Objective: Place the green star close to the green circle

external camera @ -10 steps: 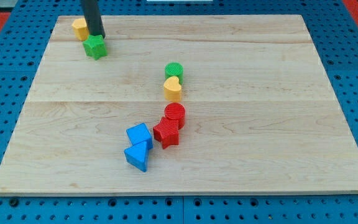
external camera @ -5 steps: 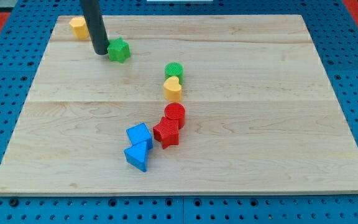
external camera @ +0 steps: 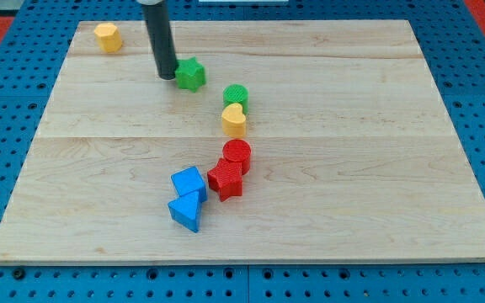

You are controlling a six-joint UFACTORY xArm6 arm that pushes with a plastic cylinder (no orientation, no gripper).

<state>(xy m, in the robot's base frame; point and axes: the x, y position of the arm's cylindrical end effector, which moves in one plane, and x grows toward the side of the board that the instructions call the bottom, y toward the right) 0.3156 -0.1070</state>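
Observation:
The green star (external camera: 191,74) lies on the wooden board (external camera: 352,135), up and left of the board's middle. My tip (external camera: 167,77) touches the star's left side. The green circle (external camera: 236,94) sits a short way to the star's right and a little lower, with a small gap between them. A yellow heart (external camera: 235,120) rests against the circle's lower side.
A yellow hexagon-like block (external camera: 107,37) sits near the top left corner. A red cylinder (external camera: 237,155) and a red star (external camera: 225,179) touch each other below the heart. A blue cube (external camera: 189,183) and a blue triangle (external camera: 186,211) lie lower left of them.
My tip has slid right and slightly down, pushing the green star from beside the yellow hexagon toward the green circle. The other blocks have not moved.

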